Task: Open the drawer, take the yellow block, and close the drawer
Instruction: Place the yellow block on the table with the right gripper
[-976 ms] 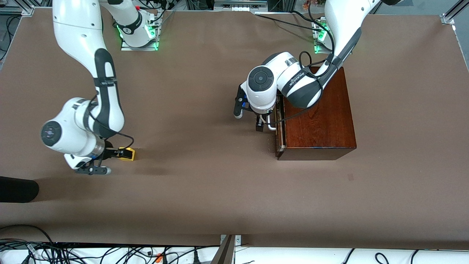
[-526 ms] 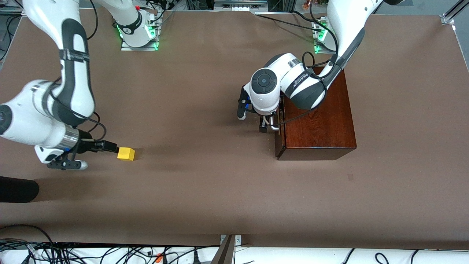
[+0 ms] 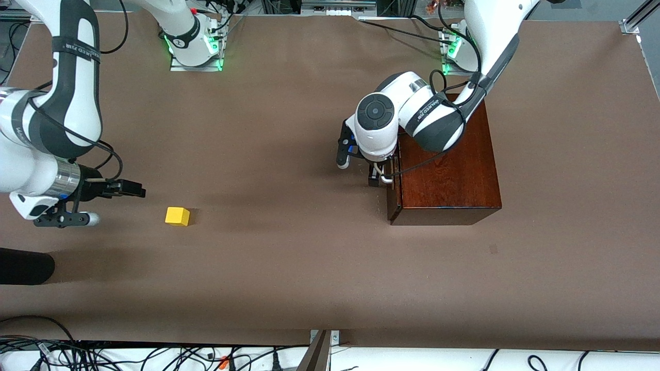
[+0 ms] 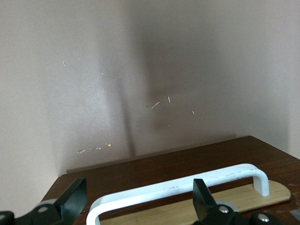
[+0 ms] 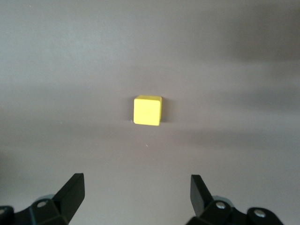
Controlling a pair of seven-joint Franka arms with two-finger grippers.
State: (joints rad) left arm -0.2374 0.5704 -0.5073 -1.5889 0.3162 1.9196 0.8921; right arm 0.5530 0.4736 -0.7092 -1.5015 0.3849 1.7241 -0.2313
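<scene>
Drawer (image 3: 394, 188): dark reddish-brown front nearly flush with the glossy mahogany box (image 3: 448, 165); in the left wrist view a thin strip of pale wood shows under the white bar handle (image 4: 187, 187), so the front stands very slightly out from the box or just at it.
Handle: white U-shaped bar on the drawer front, facing the right arm's end of the table; in the left wrist view it runs under one of the two dark fingertips.
Left gripper (image 3: 375, 174): raised by the drawer front, above the handle; fingers (image 4: 72, 201) spread apart along the bar, not pinching it in the left wrist view.
Left arm: reaches from its base over the top of the box, its wrist hanging just in front of the drawer.
Yellow block (image 3: 177, 216): rests alone on the brown table (image 3: 289, 268), toward the right arm's end, well apart from the box and outside the drawer; nothing touches it.
Right gripper (image 3: 133, 188): raised over the table near the block, clear of it; fingers (image 5: 70, 192) spread wide and empty, with the block (image 5: 147, 110) seen between and ahead of them in the right wrist view.
Table: plain brown surface carrying the box and the block.
</scene>
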